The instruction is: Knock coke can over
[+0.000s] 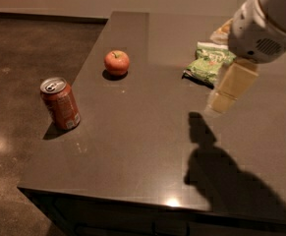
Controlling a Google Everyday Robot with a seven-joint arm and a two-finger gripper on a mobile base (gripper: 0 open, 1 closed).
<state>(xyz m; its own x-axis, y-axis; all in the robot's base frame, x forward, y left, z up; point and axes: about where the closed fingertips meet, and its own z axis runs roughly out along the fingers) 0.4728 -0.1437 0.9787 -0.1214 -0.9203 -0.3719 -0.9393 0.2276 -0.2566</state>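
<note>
The coke can (60, 103) stands upright near the left edge of the dark table (147, 146), its silver pull-tab top facing up and a white patch near its base. My gripper (227, 91) hangs from the white arm (265, 23) at the upper right, above the table and just right of centre. It is far to the right of the can and not touching it. Its shadow falls on the table below it.
A red apple (117, 62) sits behind and to the right of the can. A green snack bag (209, 63) lies at the back right, partly behind my gripper. The table's left and front edges drop to a dark floor (14, 58).
</note>
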